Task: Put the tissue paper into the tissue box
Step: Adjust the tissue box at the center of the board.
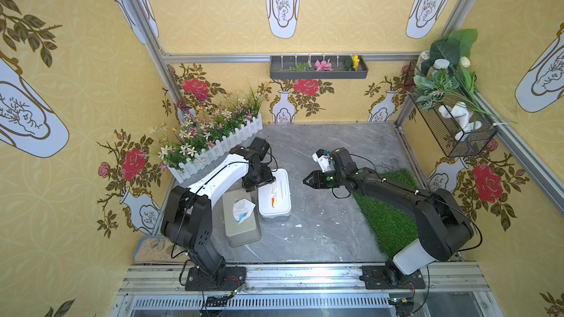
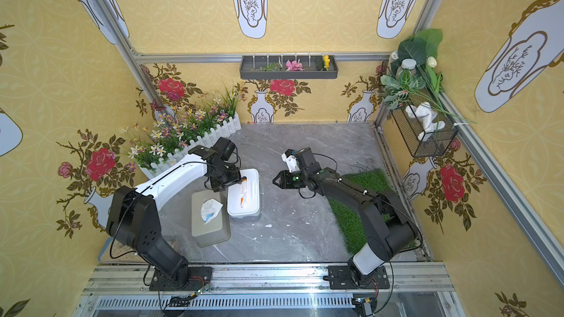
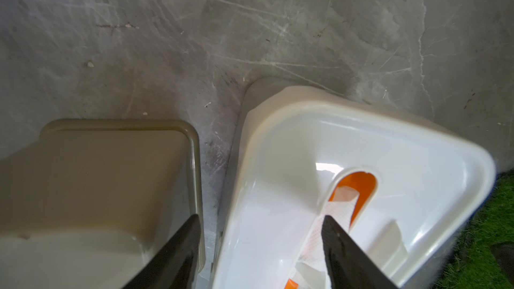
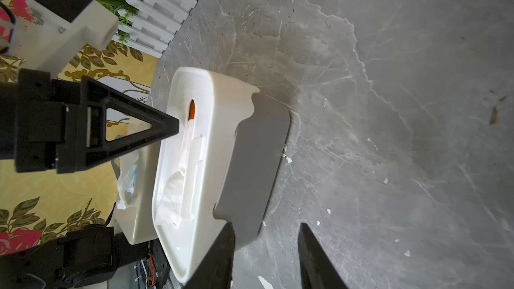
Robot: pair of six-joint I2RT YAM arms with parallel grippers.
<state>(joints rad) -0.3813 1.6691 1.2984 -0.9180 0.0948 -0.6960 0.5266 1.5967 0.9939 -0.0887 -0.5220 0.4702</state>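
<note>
I see a glossy white plastic tissue box (image 1: pixel 279 208), orange inside its slot. The white tissue paper (image 3: pixel 313 237) carries faint orange dots. The khaki plastic box (image 1: pixel 244 233) is plain. The stone-look tabletop (image 1: pixel 320 147) is grey with pale veins, and the artificial grass mat (image 1: pixel 387 218) is green.

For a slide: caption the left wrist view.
Open left gripper at white plastic tissue box, tissue paper at slot; beige plastic box alongside.

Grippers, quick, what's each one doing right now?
Left gripper: open over the white tissue box, holding nothing.
Right gripper: open, empty.
</note>
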